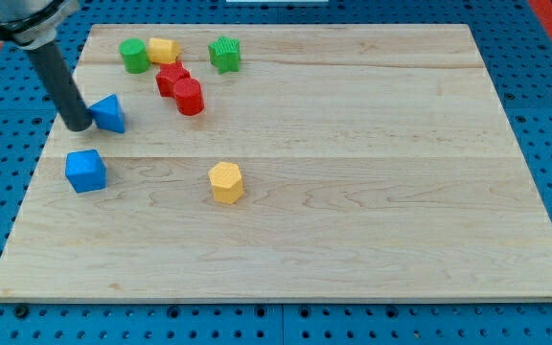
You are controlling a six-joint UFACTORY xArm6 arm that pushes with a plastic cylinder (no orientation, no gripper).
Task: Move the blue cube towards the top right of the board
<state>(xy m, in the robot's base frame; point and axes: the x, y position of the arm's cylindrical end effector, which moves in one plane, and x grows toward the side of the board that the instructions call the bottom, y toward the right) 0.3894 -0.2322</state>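
My dark rod comes down from the view's top left, and my tip [78, 125] rests on the board touching the left side of a blue block [110, 113] of angular shape. A blue cube [85, 171] lies below it, near the board's left edge, apart from my tip. The wooden board [353, 192] fills most of the view.
Near the view's top left stand a green cylinder [134, 55], a yellow block [164, 50], a green star-like block [224, 54], a red block [172, 79] and a red cylinder [189, 97]. A yellow hexagonal block [226, 181] sits near the board's middle left.
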